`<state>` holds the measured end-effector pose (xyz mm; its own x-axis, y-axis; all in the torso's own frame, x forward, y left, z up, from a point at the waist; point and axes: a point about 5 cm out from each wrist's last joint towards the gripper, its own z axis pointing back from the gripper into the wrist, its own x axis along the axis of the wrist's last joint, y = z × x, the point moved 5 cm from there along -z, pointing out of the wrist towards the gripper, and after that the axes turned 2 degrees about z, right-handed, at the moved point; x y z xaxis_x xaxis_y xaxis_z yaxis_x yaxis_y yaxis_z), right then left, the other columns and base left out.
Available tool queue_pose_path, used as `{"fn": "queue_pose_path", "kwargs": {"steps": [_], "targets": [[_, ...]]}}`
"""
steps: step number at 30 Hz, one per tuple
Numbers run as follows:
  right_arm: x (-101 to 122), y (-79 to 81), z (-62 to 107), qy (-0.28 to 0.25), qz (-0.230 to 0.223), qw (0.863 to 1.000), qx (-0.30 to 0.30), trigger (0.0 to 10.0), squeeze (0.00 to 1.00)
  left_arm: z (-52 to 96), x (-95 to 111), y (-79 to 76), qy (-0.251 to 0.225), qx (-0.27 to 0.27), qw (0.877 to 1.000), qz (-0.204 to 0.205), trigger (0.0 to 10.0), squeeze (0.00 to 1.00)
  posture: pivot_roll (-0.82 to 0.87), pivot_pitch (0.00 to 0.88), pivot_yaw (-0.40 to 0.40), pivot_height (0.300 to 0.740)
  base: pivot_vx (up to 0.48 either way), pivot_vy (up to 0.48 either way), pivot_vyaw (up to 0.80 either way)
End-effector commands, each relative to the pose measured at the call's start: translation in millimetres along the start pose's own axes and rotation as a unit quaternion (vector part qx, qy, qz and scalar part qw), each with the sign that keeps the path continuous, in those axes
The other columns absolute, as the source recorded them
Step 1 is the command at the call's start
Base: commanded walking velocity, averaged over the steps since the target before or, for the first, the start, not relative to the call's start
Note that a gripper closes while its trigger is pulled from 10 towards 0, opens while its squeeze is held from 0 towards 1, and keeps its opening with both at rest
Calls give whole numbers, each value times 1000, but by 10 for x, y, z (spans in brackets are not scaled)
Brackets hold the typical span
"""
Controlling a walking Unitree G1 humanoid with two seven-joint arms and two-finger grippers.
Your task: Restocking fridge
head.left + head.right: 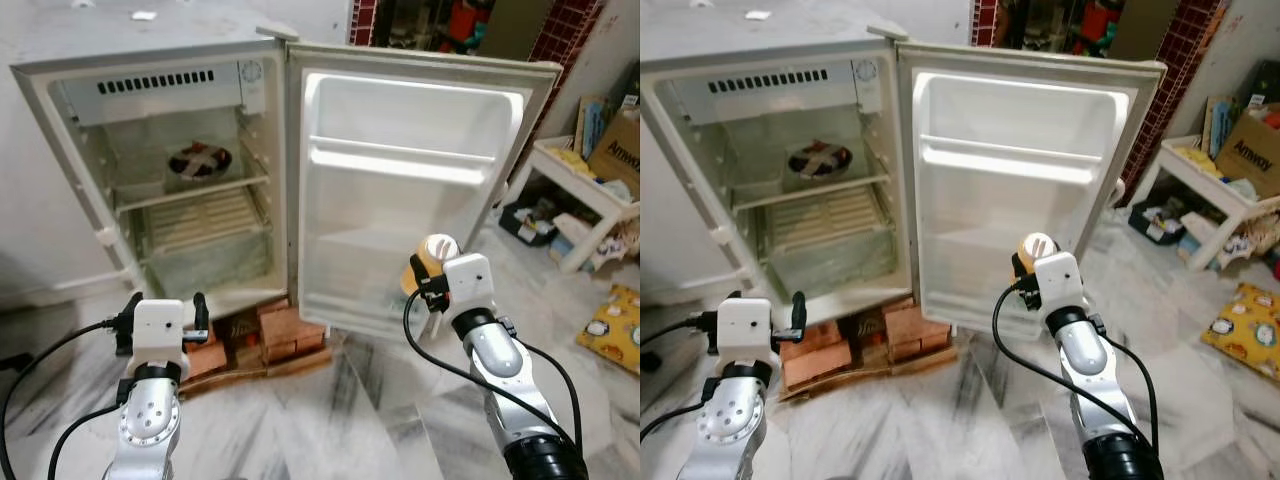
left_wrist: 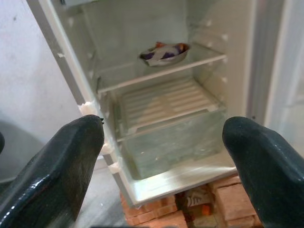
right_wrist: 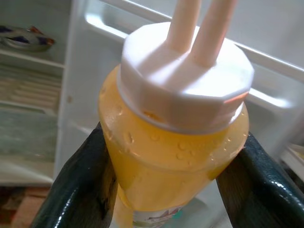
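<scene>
A small white fridge [image 1: 150,70] stands open, its door [image 1: 400,190] swung to the right with nearly bare door shelves. A bowl [image 1: 199,160] sits on the upper shelf inside. My right gripper [image 1: 424,276] is shut on a yellow squeeze bottle [image 3: 175,137] with a white twin-nozzle cap, held in front of the lower part of the door. The left gripper [image 1: 163,312] is open and holds nothing, low in front of the fridge's bottom compartment [image 2: 175,142].
The fridge rests on red bricks [image 1: 285,330] over a marble floor. A white low table [image 1: 570,185] with boxes and clutter stands at the right. A yellow cloth [image 1: 615,325] lies on the floor far right. Cables trail from both arms.
</scene>
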<state>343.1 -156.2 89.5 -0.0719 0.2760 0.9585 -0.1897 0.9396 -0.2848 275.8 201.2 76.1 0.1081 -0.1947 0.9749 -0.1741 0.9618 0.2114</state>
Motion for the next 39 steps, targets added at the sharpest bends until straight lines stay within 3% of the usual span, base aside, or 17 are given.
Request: {"fn": "queue_pose_path", "kwargs": {"steps": [1, 13, 16, 19, 31, 39], "targets": [[68, 60, -46, -12, -2, 1000, 7, 10000, 0, -19, 36, 42, -6, 5, 1000, -1, 10000, 0, 113, 13, -84, 740, 304, 0, 0], [8, 144, -28, 1, -10, 999, 30, 10000, 0, 49, 119, 56, -24, 8, 1000, 9, 10000, 0, 116, 17, -85, 740, 141, -21, 0], [-44, 168, -7, 13, -8, 999, 39, 10000, 0, 110, 88, 51, -22, -5, 1000, -15, 10000, 0, 118, 15, -87, 740, 0, 0, 0], [-54, 173, -3, 15, -9, 999, 41, 10000, 0, 130, 50, 63, -15, -5, 1000, -12, 10000, 0, 119, 16, -88, 740, 0, 0, 0], [-88, 179, -16, 25, 0, 998, 52, 10000, 0, 96, 90, 10, -19, -10, 1000, -1, 10000, 0, 113, 24, -91, 740, 0, -302, 0], [-70, 329, 4, 22, -28, 995, 97, 10000, 0, 50, 145, 52, -31, 2, 1000, -3, 10000, 0, 117, 29, -92, 740, 0, -157, 0]]}}
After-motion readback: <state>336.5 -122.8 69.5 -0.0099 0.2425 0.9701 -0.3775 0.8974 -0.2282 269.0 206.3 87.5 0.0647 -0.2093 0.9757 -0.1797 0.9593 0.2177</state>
